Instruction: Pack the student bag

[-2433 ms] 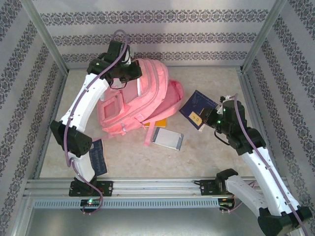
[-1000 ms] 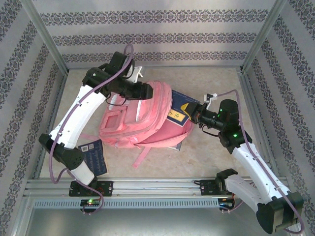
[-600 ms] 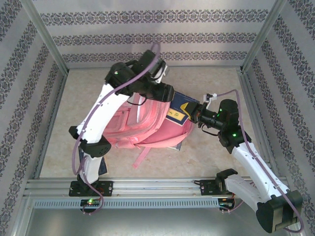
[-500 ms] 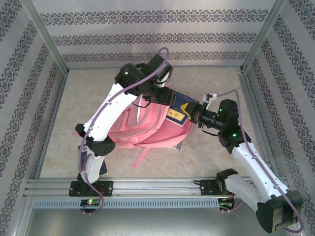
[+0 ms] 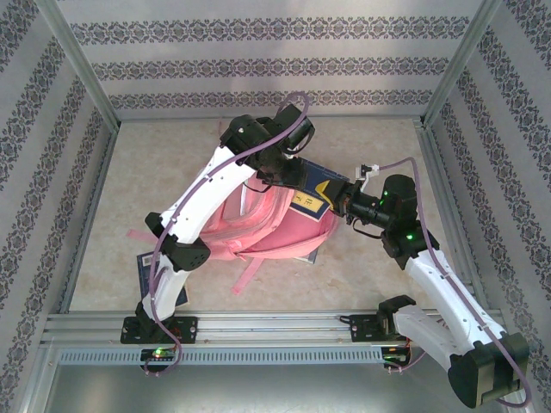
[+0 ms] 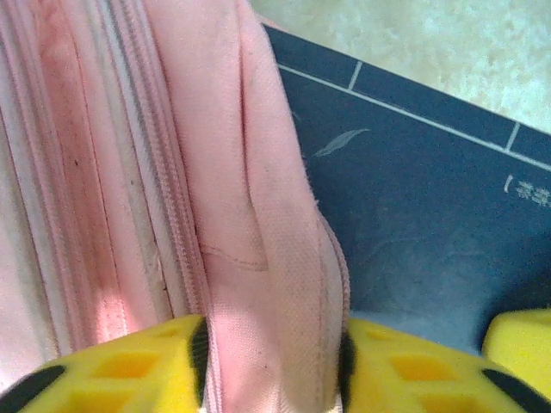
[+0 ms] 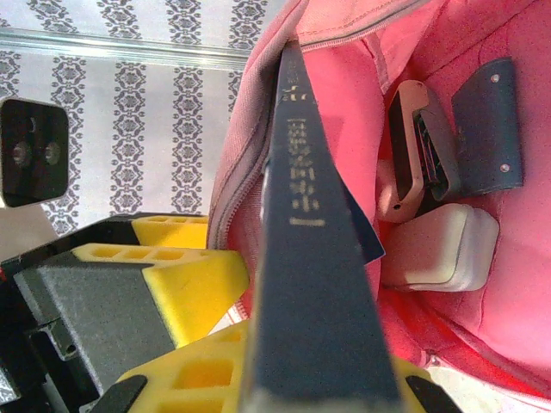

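Observation:
The pink student bag (image 5: 267, 219) lies mid-table, its mouth facing right. My left gripper (image 5: 293, 179) is closing on the bag's zipped rim; in the left wrist view the pink fabric (image 6: 284, 284) fills the gap between the yellow fingers (image 6: 413, 370). My right gripper (image 5: 342, 202) is shut on a dark blue book (image 5: 323, 176) with a yellow label, whose front half is inside the bag's mouth. In the right wrist view the book's spine (image 7: 310, 258) runs from my jaws into the bright pink lining (image 7: 534, 215). The book's cover (image 6: 413, 198) lies just beside the rim.
Inside the bag sit a pinkish stapler-like item (image 7: 417, 151) and a white block (image 7: 439, 249). A blue booklet (image 5: 145, 261) lies at the front left under the left arm. Another book edge (image 5: 301, 254) shows under the bag, and a pink strap (image 5: 245, 275) trails forward.
The left arm swung from the bag's back-left across to its right-hand opening and is closing on the rim. The right gripper has held the book still at the mouth for the last second.

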You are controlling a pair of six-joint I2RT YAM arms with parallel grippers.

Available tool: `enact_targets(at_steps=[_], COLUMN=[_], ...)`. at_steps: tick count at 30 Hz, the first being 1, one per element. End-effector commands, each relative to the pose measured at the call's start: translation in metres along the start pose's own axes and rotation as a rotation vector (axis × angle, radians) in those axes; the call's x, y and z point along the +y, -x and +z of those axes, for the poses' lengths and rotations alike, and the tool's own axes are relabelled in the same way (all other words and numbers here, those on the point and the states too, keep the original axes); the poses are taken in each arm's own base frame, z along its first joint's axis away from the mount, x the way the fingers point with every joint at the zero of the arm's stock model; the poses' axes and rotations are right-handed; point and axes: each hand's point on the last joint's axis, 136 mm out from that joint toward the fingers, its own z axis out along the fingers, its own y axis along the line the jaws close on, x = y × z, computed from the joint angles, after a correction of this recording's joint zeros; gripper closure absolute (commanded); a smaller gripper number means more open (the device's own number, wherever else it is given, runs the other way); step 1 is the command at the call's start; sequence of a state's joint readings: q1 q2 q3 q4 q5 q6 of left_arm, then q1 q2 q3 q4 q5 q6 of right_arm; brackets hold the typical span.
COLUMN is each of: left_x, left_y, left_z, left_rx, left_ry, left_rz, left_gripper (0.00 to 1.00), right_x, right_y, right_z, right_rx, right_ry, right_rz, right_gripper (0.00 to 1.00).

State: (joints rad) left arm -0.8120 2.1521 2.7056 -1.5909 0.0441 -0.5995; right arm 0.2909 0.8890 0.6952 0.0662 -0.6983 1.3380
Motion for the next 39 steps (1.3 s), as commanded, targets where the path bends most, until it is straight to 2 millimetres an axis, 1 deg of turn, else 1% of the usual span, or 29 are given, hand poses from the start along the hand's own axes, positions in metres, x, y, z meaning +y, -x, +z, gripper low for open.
enact_targets(at_steps=[1, 4, 6, 8, 11, 13, 15, 17, 21, 24, 26, 29, 32, 36, 39], left_x=[0.0, -0.003, -0.005, -0.002, 0.003, 0.013, 0.025, 0.036, 0.051, 0.055, 0.058, 0.063, 0.067, 0.067, 0.067], left_y=[-0.007, -0.004, -0.001, 0.005, 0.014, 0.02, 0.023, 0.024, 0.018, 0.011, 0.009, 0.005, 0.002, 0.002, 0.003], left_z=[0.008, 0.008, 0.003, -0.009, -0.033, -0.053, -0.07, -0.084, -0.103, -0.115, -0.122, -0.126, -0.125, -0.122, -0.119], left_rx=[0.031, 0.026, 0.013, -0.024, -0.09, -0.139, -0.177, -0.204, -0.224, -0.227, -0.233, -0.231, -0.218, -0.211, -0.204], left_ry=[0.025, 0.007, -0.019, -0.031, -0.06, -0.06, -0.047, -0.034, -0.011, -0.012, -0.006, -0.008, 0.003, 0.004, 0.008], left_rz=[0.016, 0.034, 0.042, 0.045, 0.081, 0.088, 0.088, 0.09, 0.124, 0.174, 0.195, 0.2, 0.206, 0.208, 0.205], left_gripper=[0.71, 0.88, 1.0, 1.0, 1.0, 1.0, 1.0, 1.0, 1.0, 1.0, 1.0, 1.0, 1.0, 1.0, 1.0], right_x=[0.033, 0.031, 0.03, 0.022, -0.002, -0.015, -0.022, -0.033, -0.059, -0.066, -0.066, -0.059, -0.044, -0.021, -0.011], right_y=[-0.012, -0.013, -0.013, -0.011, -0.007, -0.006, -0.008, -0.012, -0.022, -0.027, -0.031, -0.04, -0.052, -0.064, -0.066], right_z=[-0.005, -0.005, -0.007, -0.009, -0.018, -0.028, -0.037, -0.043, -0.041, -0.036, -0.031, -0.02, -0.007, 0.005, 0.012], right_rx=[0.044, 0.044, 0.04, 0.025, -0.016, -0.053, -0.074, -0.074, -0.022, 0.012, 0.047, 0.108, 0.166, 0.223, 0.24], right_ry=[0.12, 0.116, 0.105, 0.055, -0.069, -0.151, -0.199, -0.249, -0.297, -0.315, -0.316, -0.305, -0.258, -0.206, -0.185], right_rz=[-0.095, -0.095, -0.108, -0.128, -0.14, -0.154, -0.196, -0.222, -0.197, -0.213, -0.235, -0.276, -0.333, -0.408, -0.42], right_gripper=[1.0, 1.0, 1.0, 1.0, 1.0, 1.0, 1.0, 1.0, 1.0, 1.0, 1.0, 1.0, 1.0, 1.0, 1.0])
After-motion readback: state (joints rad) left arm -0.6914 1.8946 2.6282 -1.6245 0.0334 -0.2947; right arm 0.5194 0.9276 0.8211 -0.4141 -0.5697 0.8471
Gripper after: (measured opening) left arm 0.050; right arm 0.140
